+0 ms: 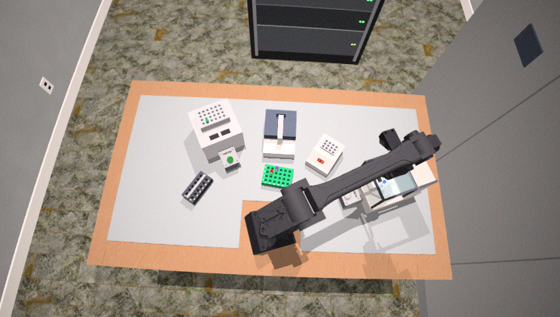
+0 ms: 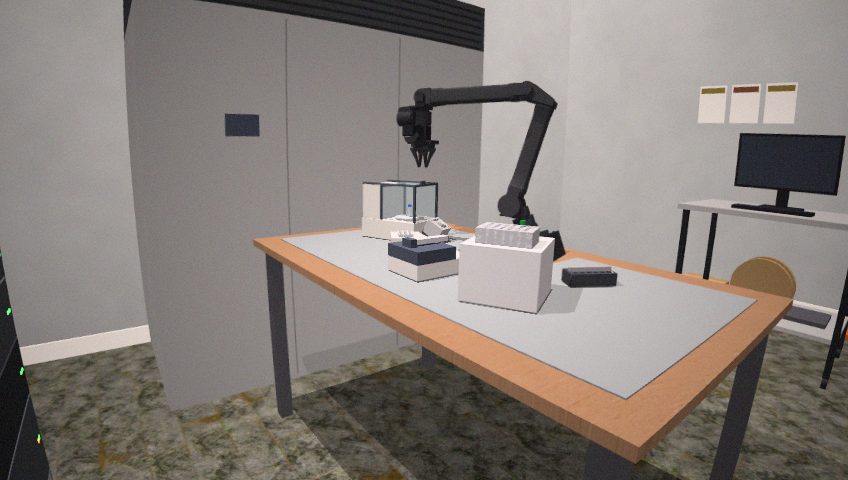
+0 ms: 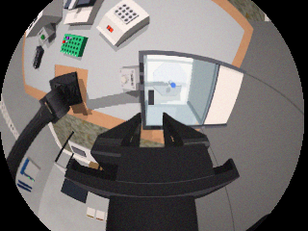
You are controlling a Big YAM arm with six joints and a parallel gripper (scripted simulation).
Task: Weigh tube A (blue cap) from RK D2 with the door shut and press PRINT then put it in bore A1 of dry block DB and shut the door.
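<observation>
Tube A, seen by its blue cap (image 1: 384,181) (image 2: 409,205) (image 3: 173,85), stands on the pan inside the glass box of the balance (image 1: 425,175) (image 2: 371,228) (image 3: 226,98). The door's black handle (image 3: 151,97) is near the front end of the box's top, and the door looks shut. The balance's front console (image 1: 350,198) (image 3: 129,78) faces the arm's side; no lit green lamp can be made out. My gripper (image 2: 423,165) (image 3: 151,115) is partly open and empty, above the box. The dry block (image 1: 313,156) (image 3: 113,38) shows no cap in its bores.
The green rack (image 1: 277,176) (image 3: 73,45) holds a red-capped and a purple-capped tube. The spectrophotometer (image 1: 271,149) (image 2: 422,252), the mixer (image 1: 236,135) (image 2: 505,273) with a green-capped tube, and the magnet block (image 1: 197,187) (image 2: 589,277) stand farther left in the top view.
</observation>
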